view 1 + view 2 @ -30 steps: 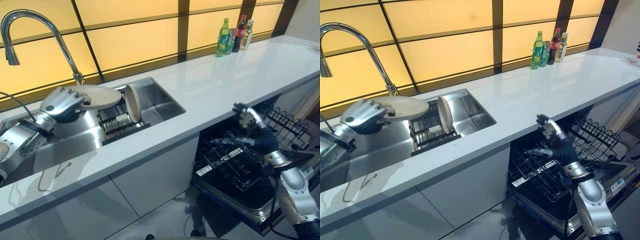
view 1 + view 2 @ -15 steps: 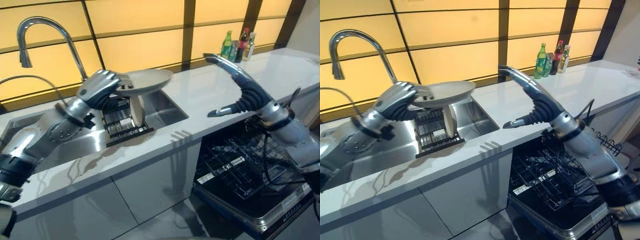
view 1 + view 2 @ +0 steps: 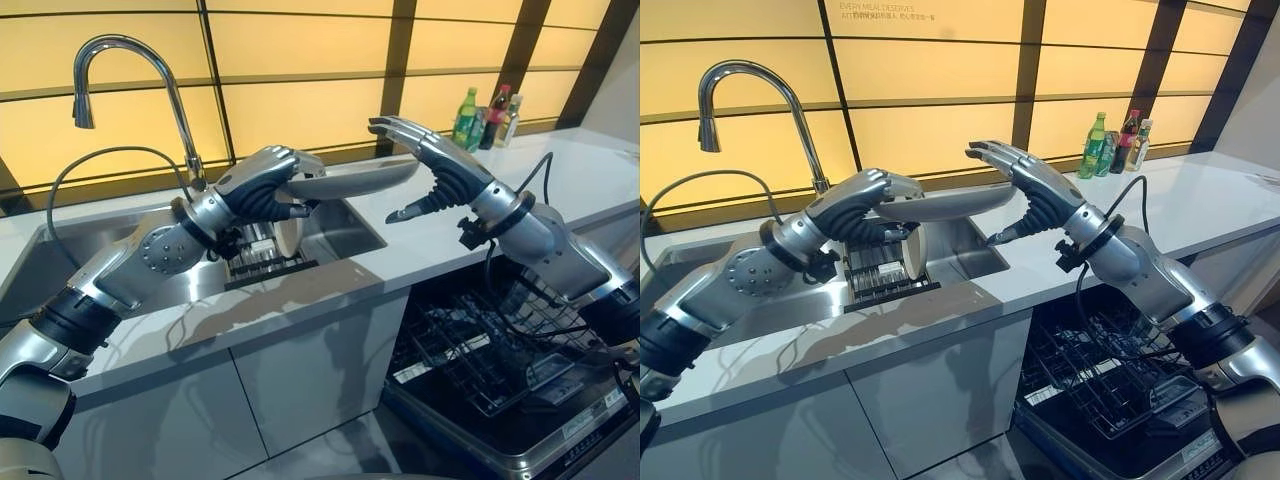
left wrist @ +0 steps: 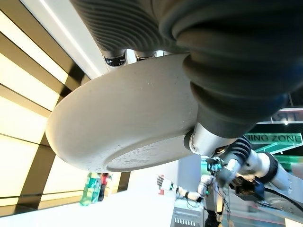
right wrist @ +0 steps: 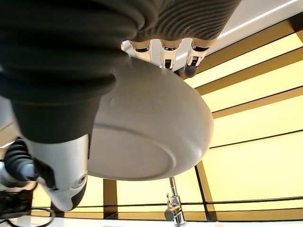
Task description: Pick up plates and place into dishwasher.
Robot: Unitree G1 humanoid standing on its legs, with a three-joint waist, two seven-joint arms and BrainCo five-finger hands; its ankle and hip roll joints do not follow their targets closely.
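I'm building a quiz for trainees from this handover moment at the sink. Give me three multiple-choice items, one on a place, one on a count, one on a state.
1. Where is the second plate, the one no hand holds?
A. Flat on the counter
B. On edge in the rack in the sink
C. In the dishwasher rack

2. How many bottles stand at the far end of the counter?
A. One
B. Three
C. Five

3. How is the carried plate held?
A. Left hand curled round its rim, right hand open at the other edge
B. Both hands shut on it
C. It rests on the counter

Key: 1 B, it stands upright in the rack under the carried plate. 2 B, a green, a dark and a clear one. 3 A, the right hand's fingers are spread above the rim with the thumb below.
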